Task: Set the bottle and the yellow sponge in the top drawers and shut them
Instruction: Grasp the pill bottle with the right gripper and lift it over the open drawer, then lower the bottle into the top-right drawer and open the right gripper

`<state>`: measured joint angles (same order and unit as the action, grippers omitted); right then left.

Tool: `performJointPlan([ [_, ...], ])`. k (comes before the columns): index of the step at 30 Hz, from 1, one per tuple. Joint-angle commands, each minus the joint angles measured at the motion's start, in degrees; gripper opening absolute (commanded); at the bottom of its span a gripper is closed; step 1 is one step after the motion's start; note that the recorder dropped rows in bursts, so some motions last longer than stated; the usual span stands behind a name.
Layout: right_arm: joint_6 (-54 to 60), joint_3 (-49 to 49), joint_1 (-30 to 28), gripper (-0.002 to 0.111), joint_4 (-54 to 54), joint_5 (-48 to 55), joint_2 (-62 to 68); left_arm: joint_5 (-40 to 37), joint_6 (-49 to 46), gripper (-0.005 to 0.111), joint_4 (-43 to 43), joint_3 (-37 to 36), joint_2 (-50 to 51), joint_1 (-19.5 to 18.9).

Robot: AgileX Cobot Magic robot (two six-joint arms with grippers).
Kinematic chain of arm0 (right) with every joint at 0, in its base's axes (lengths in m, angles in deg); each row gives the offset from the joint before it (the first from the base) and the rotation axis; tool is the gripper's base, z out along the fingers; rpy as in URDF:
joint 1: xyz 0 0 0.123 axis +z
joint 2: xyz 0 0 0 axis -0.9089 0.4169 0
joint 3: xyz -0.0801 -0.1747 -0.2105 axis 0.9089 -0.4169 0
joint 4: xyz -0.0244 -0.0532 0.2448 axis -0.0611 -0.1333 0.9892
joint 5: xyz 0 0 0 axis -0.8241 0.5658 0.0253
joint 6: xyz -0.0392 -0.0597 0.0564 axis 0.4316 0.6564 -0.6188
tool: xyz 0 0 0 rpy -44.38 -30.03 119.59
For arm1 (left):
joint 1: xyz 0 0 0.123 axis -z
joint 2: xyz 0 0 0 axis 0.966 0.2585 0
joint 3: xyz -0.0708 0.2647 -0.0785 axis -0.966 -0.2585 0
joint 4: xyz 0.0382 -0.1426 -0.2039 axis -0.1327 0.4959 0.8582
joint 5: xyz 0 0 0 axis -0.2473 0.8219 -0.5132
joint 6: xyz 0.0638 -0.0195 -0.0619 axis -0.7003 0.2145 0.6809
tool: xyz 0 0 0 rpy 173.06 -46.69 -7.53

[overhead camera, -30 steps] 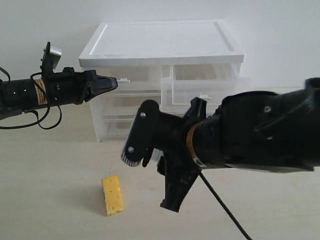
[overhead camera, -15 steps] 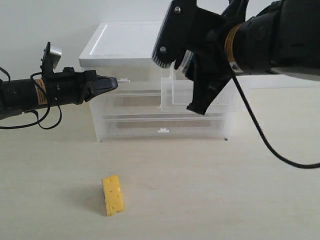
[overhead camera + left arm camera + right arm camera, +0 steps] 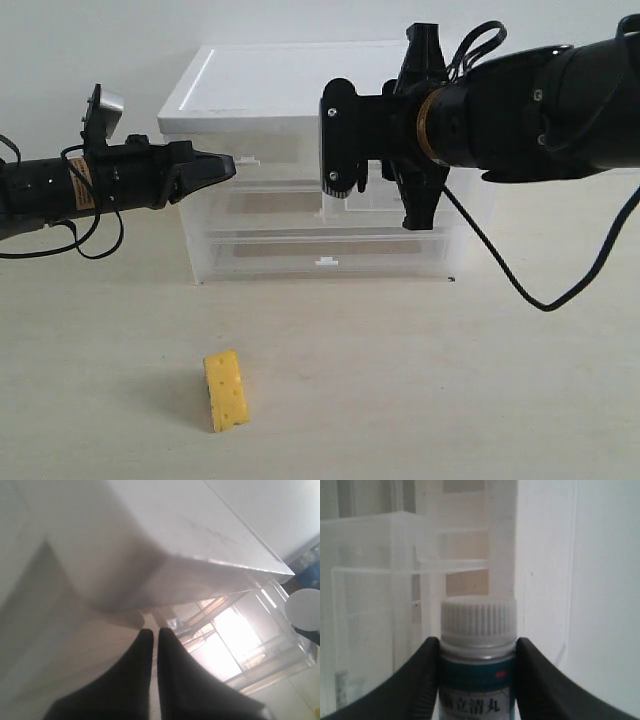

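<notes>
The bottle (image 3: 478, 652), with its white cap and teal label, is clamped between the black fingers (image 3: 427, 672) of my right gripper (image 3: 478, 642). That gripper (image 3: 412, 205) hangs in front of the pulled-out top right drawer (image 3: 365, 200), whose translucent walls (image 3: 370, 580) fill the right wrist view. The bottle itself is hidden in the exterior view. The yellow sponge (image 3: 226, 390) lies on the table, front left. My left gripper (image 3: 225, 165) is shut and empty, its tips just left of the pushed-in top left drawer's white tab (image 3: 248, 159). Its fingers (image 3: 146, 645) nearly touch.
The drawer cabinet has a white lid (image 3: 320, 90) and two full-width drawers below, the lowest with a white tab (image 3: 325, 262). A black cable (image 3: 520, 285) loops down from the right arm. A white wall stands behind the cabinet.
My right arm has risen with the bottle from low over the table's front to the height of the open top right drawer. The left arm and the sponge have not moved.
</notes>
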<state>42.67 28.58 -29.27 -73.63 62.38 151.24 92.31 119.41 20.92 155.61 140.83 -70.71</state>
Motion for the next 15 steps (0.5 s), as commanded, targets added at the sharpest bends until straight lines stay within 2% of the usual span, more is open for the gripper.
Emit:
performJointPlan([
  [1,-2.94,0.34,-0.23,0.004,-2.17,0.18,-0.15,-5.85,-0.28,0.004,5.2,0.91,0.34,-0.08],
  [3,-6.01,0.34,-0.23,0.016,-3.28,0.18,-0.15,-5.85,-0.28,0.004,5.2,0.91,0.34,-0.08],
  [6,-12.36,0.34,-0.23,0.045,-7.22,0.45,-0.15,-5.85,-0.28,0.004,5.2,0.91,0.34,-0.08],
  [7,-13.92,0.34,-0.23,0.05,-8.5,0.88,-0.15,-5.85,-0.28,0.004,5.2,0.91,0.34,-0.08],
  [9,-17.82,0.34,-0.23,0.055,-11.88,2.5,-0.15,-5.85,-0.28,0.004,5.2,0.91,0.34,-0.08],
  [11,-22.98,0.34,-0.23,0.055,-14.72,4.94,-0.15,-5.85,-0.28,0.004,5.2,0.91,0.34,-0.08],
  [15,-25.99,0.34,-0.23,0.055,-15.09,6.25,-0.61,-5.85,-0.28,0.004,5.2,0.91,0.34,-0.08],
])
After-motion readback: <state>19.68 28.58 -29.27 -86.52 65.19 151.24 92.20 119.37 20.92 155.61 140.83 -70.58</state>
